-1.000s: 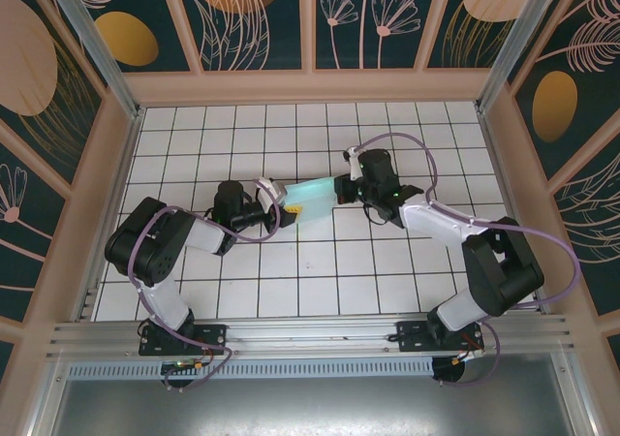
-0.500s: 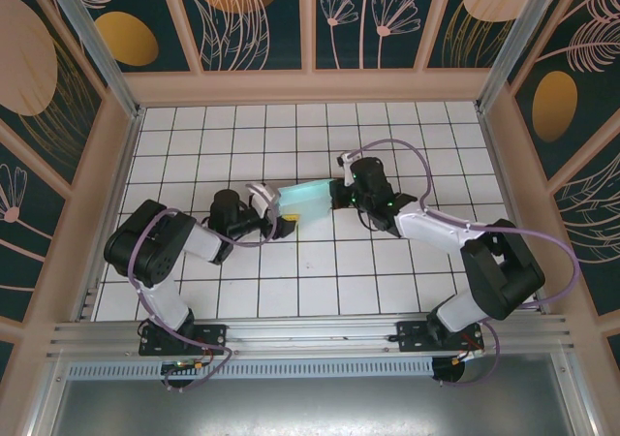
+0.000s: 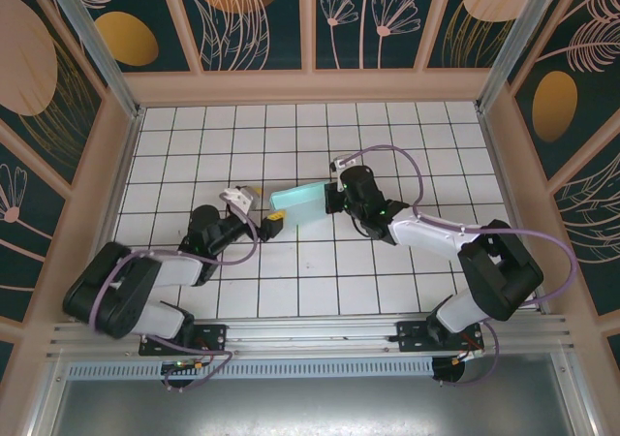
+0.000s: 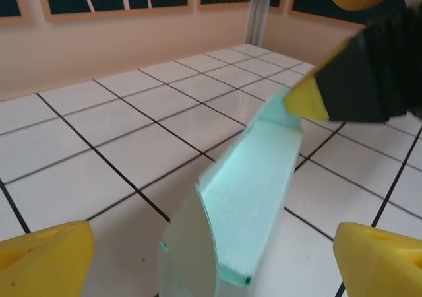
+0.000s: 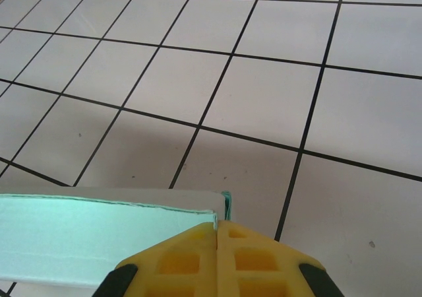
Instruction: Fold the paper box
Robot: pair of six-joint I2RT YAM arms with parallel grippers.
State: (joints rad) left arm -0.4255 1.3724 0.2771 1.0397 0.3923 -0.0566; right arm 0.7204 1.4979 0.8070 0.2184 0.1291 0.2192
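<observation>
Judging from above, the fold looks midway: the right gripper (image 3: 333, 200) pinches the right end of the flattened paper box (image 3: 302, 199), and the left gripper (image 3: 256, 211) gapes empty just left of it, on a white gridded table (image 3: 320, 281) inside peach walls (image 3: 310, 85) with dark floral panels (image 3: 257, 15). Left wrist: the box stands on edge ahead of the spread fingers (image 4: 39, 261), so the next move calls for regripping a panel. Right wrist: fingertips (image 5: 191, 257) clamped on the card's corner

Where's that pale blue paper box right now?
From above, the paper box is near the middle of the table, right end pinched by the right gripper, left end facing the open left gripper.
</observation>
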